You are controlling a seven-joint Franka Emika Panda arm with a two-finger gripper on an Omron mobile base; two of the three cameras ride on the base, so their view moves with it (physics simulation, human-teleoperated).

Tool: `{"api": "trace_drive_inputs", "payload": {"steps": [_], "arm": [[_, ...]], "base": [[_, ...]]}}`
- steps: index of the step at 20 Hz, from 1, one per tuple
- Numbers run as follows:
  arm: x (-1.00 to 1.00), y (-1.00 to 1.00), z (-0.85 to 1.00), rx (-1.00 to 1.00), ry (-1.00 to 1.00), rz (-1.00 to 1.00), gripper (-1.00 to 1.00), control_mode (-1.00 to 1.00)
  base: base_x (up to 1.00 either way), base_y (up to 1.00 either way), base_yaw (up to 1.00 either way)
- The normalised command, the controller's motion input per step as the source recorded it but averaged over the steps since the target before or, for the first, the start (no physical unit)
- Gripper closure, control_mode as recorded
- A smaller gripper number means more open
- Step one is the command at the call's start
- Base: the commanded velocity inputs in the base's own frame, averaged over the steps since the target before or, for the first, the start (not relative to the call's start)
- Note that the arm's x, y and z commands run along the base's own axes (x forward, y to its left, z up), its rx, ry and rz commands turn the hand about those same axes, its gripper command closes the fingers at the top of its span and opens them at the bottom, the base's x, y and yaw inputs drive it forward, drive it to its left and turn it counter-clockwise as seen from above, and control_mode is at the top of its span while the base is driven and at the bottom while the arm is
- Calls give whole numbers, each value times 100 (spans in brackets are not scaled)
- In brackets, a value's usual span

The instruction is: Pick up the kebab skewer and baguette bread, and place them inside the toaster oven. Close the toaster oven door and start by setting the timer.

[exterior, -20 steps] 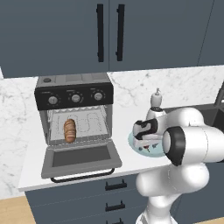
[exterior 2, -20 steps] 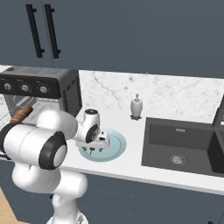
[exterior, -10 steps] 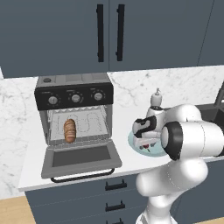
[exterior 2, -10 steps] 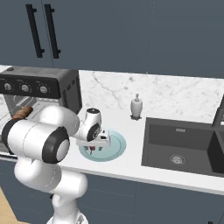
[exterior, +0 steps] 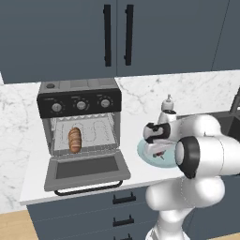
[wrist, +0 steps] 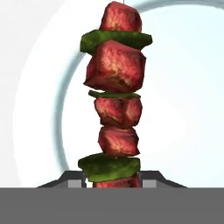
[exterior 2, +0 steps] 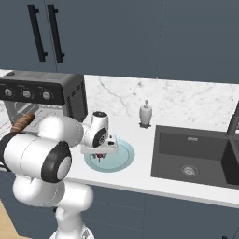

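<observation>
Skewer [wrist: 114, 100] is held just above the plate [wrist: 188, 100], its long axis running straight away from my gripper [wrist: 113, 177]; my jaws look clamped on its near end. Oven [exterior: 79, 119] stands open to the left.

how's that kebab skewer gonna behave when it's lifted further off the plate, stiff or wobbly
Probably stiff: the kebab skewer shows its chunks in one straight line. It looks light, being small beside the gripper. Gripped at one end over the plate, it may pivot or sag toward the far end, so a slow lift seems wise.
</observation>
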Motion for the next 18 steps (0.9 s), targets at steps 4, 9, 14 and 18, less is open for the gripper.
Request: {"api": "trace_drive_inputs", "payload": {"steps": [4,9,14,18], "arm": [[-87,50,100,0,0,8,100,-100],[-75,100,61,1,0,0,100,-100],[-13,100,62,1,0,-1,100,-100],[17,100,55,0,0,-7,100,-100]], "base": [[0,0,0],[0,0,0],[0,0,0],[0,0,0]]}}
